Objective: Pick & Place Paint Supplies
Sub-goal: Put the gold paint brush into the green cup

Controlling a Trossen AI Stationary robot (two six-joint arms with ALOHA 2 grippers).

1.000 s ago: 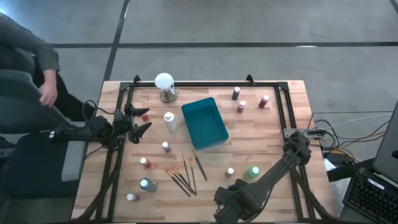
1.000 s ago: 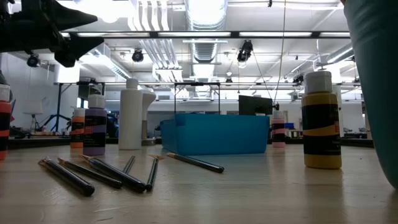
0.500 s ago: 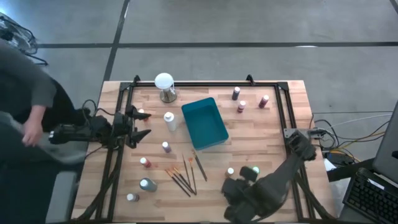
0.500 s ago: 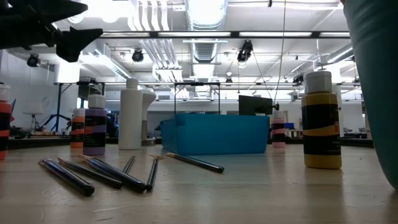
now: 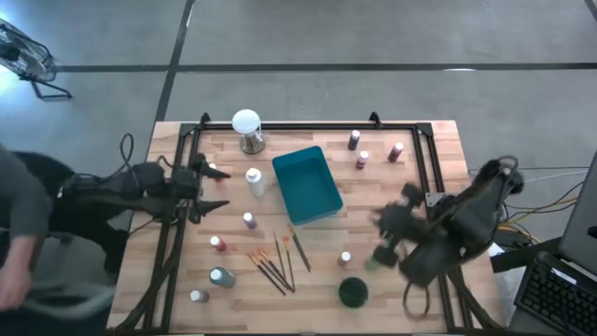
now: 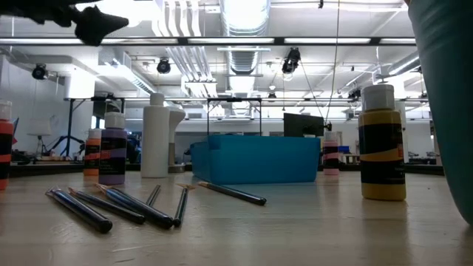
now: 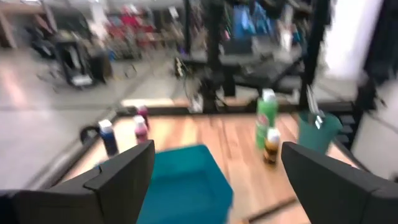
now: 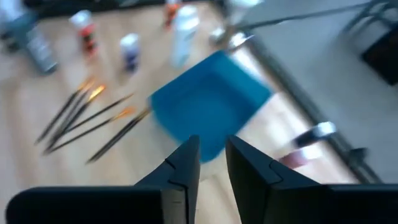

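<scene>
Evidently the right gripper [image 8: 211, 163], fingers nearly together on nothing, hangs above the teal rectangular tray [image 8: 208, 106]; orange-tipped brushes [image 8: 87, 115] lie beyond (unpicked). Left gripper [image 7: 214, 177] gapes wide. Swinging low risks toppling bottles.

The right tool [image 5: 387, 224] has swung up from the table's [image 5: 392, 191] front edge.

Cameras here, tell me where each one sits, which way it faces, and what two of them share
High view: above, straight down on the table; both arms show.
Low view: at tabletop height, level across the brushes; one dark arm part at top.
Left wrist view: on the left arm, past its open left gripper toward the teal tray.
Right wrist view: on the right arm, past the right gripper.
All four show the tray.
</scene>
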